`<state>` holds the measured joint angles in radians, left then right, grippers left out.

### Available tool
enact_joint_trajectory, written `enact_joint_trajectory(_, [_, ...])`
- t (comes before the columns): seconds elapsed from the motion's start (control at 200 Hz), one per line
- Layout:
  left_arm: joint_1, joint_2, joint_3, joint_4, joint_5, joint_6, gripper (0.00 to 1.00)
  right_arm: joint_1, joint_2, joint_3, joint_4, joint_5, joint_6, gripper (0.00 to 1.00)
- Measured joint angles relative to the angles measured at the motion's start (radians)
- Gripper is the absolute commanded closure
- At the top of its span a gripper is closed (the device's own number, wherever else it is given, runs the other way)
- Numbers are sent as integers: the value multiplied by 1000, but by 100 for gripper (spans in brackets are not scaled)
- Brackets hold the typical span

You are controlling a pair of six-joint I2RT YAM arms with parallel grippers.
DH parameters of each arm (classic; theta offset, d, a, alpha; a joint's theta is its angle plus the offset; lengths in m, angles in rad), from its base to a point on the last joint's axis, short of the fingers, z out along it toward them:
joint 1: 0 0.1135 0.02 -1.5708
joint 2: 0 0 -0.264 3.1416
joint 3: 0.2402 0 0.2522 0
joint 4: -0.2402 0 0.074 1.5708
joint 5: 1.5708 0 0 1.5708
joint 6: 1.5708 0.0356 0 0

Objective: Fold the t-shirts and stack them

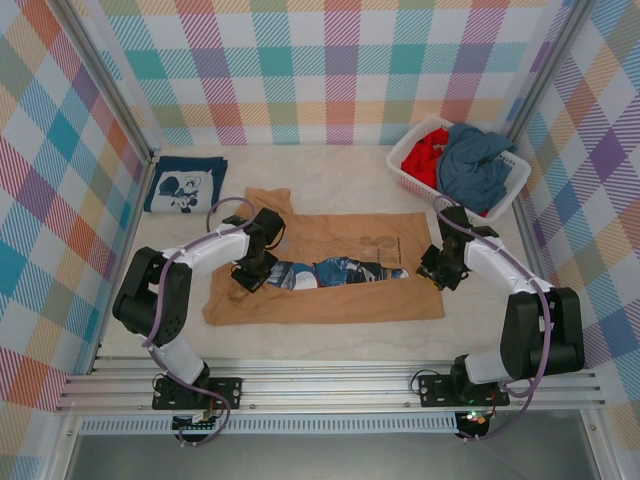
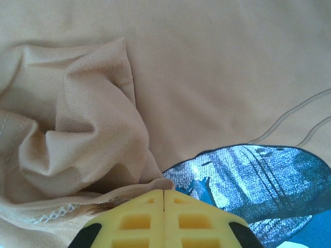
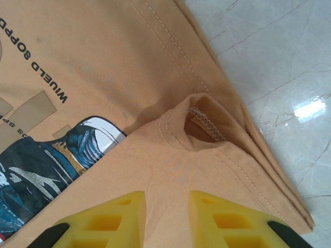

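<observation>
A tan t-shirt (image 1: 330, 300) lies spread on a pale table (image 1: 330, 165), plaid walls (image 1: 320, 70) around.
The left gripper (image 2: 164, 194) pinches its bunched left edge, jaws together; the right gripper (image 3: 166, 201) sits over the right hem, jaws apart. Behind are a folded navy t-shirt (image 1: 185, 185) on the left and a white basket (image 1: 405, 165) holding a red t-shirt (image 1: 425, 155) and a grey-blue t-shirt (image 1: 475, 165) on the right.

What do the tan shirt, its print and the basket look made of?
Tan t-shirt: soft matte knit, likely cotton jersey; fine ribs, limp folds. Print: slightly glossy ink layer, catching light. Basket: white rigid plastic, judging by slatted moulded walls.
</observation>
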<state>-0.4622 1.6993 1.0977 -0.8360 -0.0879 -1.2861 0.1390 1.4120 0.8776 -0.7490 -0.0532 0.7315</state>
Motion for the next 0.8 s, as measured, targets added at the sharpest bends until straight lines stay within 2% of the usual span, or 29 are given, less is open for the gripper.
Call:
enact_joint_trajectory(0.12, [-2,2,48,-28,-16,39,100,0,0,0,0,0,0,72])
enact_joint_trajectory(0.28, [-19,58,216,-55,-45,140,100,0,0,0,1,-1,0,72])
enact_joint_trajectory(0.69, [-86,377,583,-129,-96,502,100,0,0,0,0,-5,0,72])
enact_joint_trajectory(0.76, [-95,420,616,-143,-107,551,87,0,0,0,0,-8,0,72])
enact_joint_trajectory(0.8, [-101,436,629,-153,-112,575,83,0,0,0,0,-9,0,72])
